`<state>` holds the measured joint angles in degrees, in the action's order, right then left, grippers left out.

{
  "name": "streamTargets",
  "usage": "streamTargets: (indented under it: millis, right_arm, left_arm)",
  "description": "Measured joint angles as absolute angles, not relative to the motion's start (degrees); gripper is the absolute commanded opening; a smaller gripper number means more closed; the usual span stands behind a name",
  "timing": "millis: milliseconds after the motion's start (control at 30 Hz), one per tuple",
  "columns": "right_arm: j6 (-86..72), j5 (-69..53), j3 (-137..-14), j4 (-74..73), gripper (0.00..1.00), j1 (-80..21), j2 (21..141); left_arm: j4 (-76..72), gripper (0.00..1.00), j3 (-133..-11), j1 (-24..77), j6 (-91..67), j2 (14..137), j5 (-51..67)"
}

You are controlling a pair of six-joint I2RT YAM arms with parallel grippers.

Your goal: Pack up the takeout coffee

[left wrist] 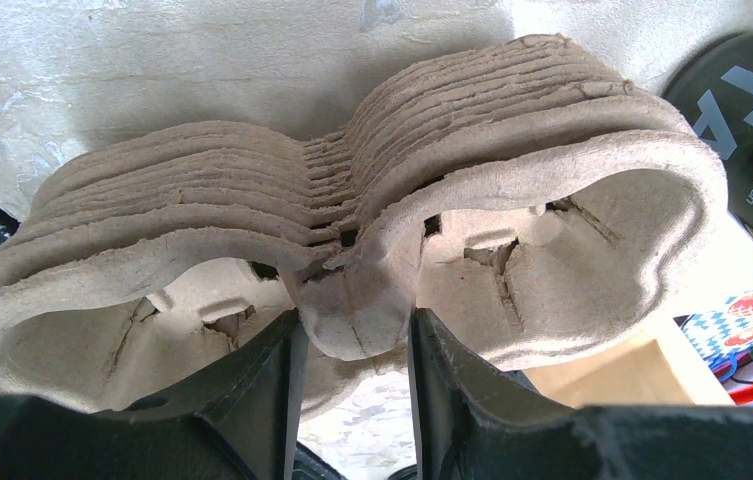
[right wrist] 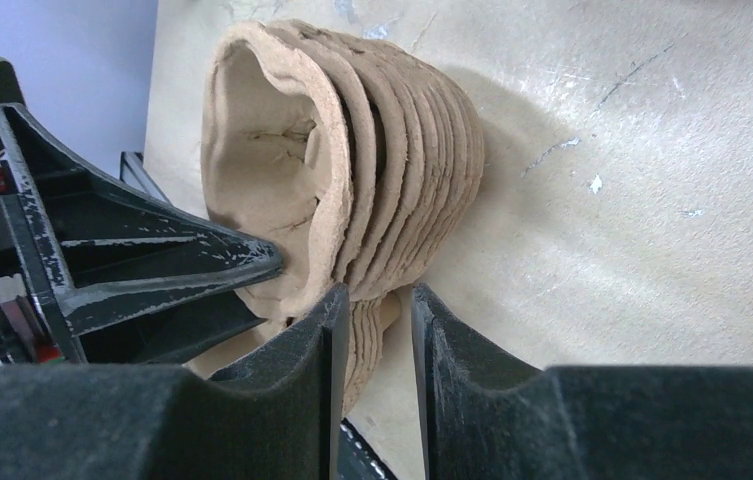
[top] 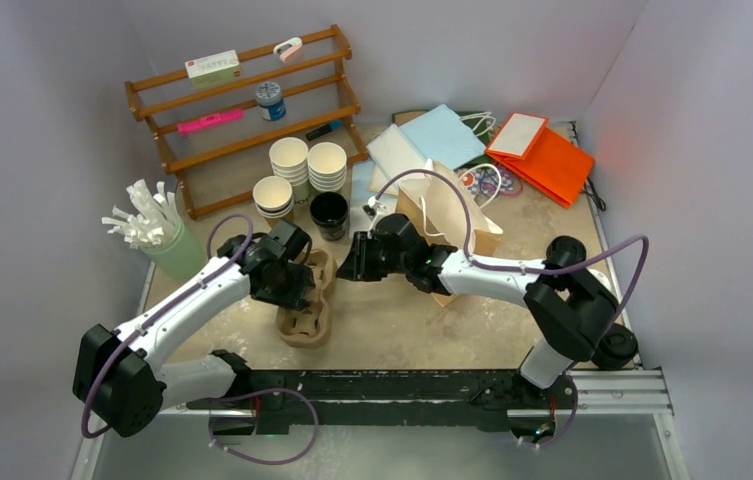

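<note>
Cream cups (top: 289, 156), white inside (three stacks); left gripper (left wrist: 352, 330) pinches pulp trays (left wrist: 512, 150), right gripper (right wrist: 377, 300) hovers beside their long side.

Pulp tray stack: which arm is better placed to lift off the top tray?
Left. The left gripper pinches the top tray by its centre ridge; the right gripper only hovers beside the stack's long side.

Left arm (top: 190, 302) and right arm (top: 492, 275): white shells, black joints and bases; one purple cable (top: 449, 185) looped along each; black fingers (right wrist: 297, 350) scuffed, paint worn pale along the edges.
</note>
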<state>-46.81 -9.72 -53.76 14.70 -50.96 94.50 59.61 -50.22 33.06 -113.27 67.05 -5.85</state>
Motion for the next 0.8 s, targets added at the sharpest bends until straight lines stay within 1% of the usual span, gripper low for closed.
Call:
streamTargets:
  millis: [100,367,800]
  right_arm:
    - [-46.98,-8.73,-53.76,14.94,0.31,-50.94,93.93]
    - [-47.13,-8.78,-53.76,15.79,0.24,-50.94,94.37]
    - [-47.13,-10.24,-54.17,17.54,0.23,-50.94,96.57]
  left_arm:
    - [59.61,0.32,-50.22,32.93,-113.06,67.05,-5.67]
    - [59.37,0.32,-49.98,32.53,-112.86,67.05,-5.21]
    - [59.35,0.32,-49.76,31.48,-112.07,66.72,-4.62]
